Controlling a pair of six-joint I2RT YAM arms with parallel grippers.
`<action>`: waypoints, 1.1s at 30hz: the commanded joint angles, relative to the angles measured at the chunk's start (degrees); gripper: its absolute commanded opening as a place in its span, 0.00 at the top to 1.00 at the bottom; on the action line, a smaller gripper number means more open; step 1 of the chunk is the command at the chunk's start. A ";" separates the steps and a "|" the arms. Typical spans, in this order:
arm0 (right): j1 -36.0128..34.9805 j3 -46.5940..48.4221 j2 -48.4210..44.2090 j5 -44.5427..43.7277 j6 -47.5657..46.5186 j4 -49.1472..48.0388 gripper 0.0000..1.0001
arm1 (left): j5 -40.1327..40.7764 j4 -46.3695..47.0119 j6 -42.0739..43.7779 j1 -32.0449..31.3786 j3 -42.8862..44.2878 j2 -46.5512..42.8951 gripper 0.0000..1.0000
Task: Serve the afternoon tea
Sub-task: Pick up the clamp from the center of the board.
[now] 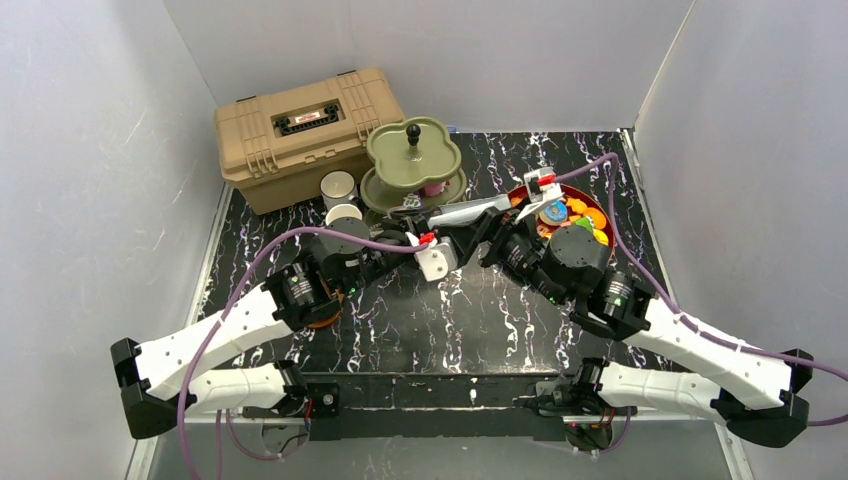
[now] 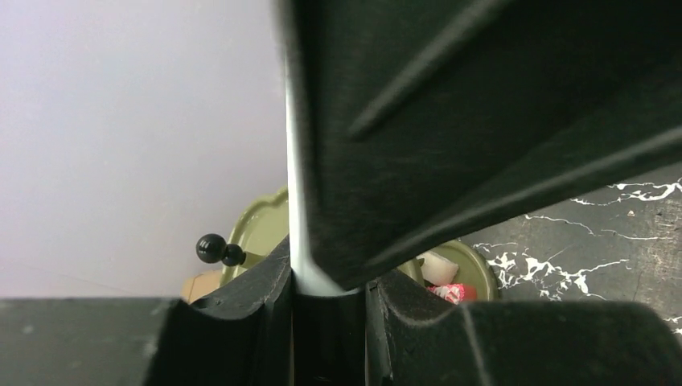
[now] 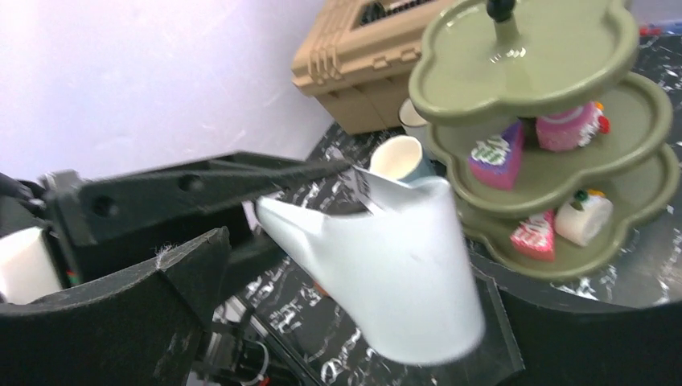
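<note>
Clamping a white dish [image 3: 402, 265] by its rim, left pincer [image 2: 328, 301] faces the wide-open right pincer [image 3: 346, 338].

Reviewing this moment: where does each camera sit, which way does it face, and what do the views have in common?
Top external: above and behind the bases, looking down on the table; left arm and right arm stretch over it.
Left wrist: on the left arm, facing the green stand past its black fingers.
Right wrist: on the right arm, facing the stand and tan toolbox; black fingers below.
Shared: all three show the stand.
</note>
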State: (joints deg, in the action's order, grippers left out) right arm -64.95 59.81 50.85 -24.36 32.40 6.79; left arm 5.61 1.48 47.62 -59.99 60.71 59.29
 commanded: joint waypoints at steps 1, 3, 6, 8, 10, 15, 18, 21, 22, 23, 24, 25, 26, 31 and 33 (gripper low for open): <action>-0.10 -0.21 0.90 -1.24 0.20 -14.65 0.04 | 0.84 2.14 -1.95 0.11 2.14 -0.48 1.00; -0.09 -0.75 1.53 -0.78 0.02 -17.46 0.06 | 0.73 1.98 -2.30 0.11 2.08 -0.64 1.00; -0.09 -1.24 2.39 -0.33 -0.09 -20.25 0.13 | 0.33 1.95 -3.16 0.08 1.77 -1.08 1.00; -0.09 -1.16 3.02 -0.06 0.07 -20.86 0.19 | -0.18 2.04 -3.38 0.13 1.53 -1.56 1.00; -0.09 -1.05 3.51 0.01 0.18 -21.06 0.26 | -0.24 2.04 -3.48 0.11 1.47 -1.65 1.00; -0.09 -1.09 3.35 -0.82 0.15 -21.11 0.43 | -1.02 1.96 -3.14 0.12 0.83 -2.25 1.00; 0.00 -1.04 3.20 -1.16 0.10 -21.20 0.51 | -2.22 1.95 -3.68 0.13 0.56 -2.85 1.00; 0.00 -1.00 3.42 -0.90 0.08 -20.88 0.46 | -4.79 2.18 -4.66 0.12 0.09 -3.99 1.00; 0.00 -0.97 3.72 -0.53 0.24 -20.71 0.44 | -5.44 2.21 -5.10 0.13 0.03 -4.27 1.00; 0.00 -0.85 3.99 -0.19 0.52 -20.49 0.40 | -5.59 2.22 -5.38 0.13 0.01 -4.41 1.00; 0.00 -0.79 4.26 0.19 0.74 -20.31 0.37 | -5.60 2.22 -5.42 0.13 0.00 -4.47 1.00; 0.07 -0.71 4.52 0.39 1.00 -20.06 0.34 | -5.56 2.22 -5.38 0.09 0.02 -4.56 1.00; 0.13 -0.62 4.71 0.71 1.07 -19.98 0.32 | -5.60 2.22 -5.22 0.13 -0.05 -4.52 1.00; 1.00 0.22 5.22 2.91 1.74 -19.14 0.35 | -7.34 2.22 -4.43 0.13 -0.53 -4.79 1.00; 1.98 0.57 5.02 3.91 2.16 -18.23 0.40 | -7.33 2.13 -4.02 0.13 -0.72 -4.90 1.00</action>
State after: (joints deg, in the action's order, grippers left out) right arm -64.38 58.33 55.68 -23.18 33.43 -10.26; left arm 3.14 2.07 43.16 -59.31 60.38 56.16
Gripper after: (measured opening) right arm 0.645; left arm 0.247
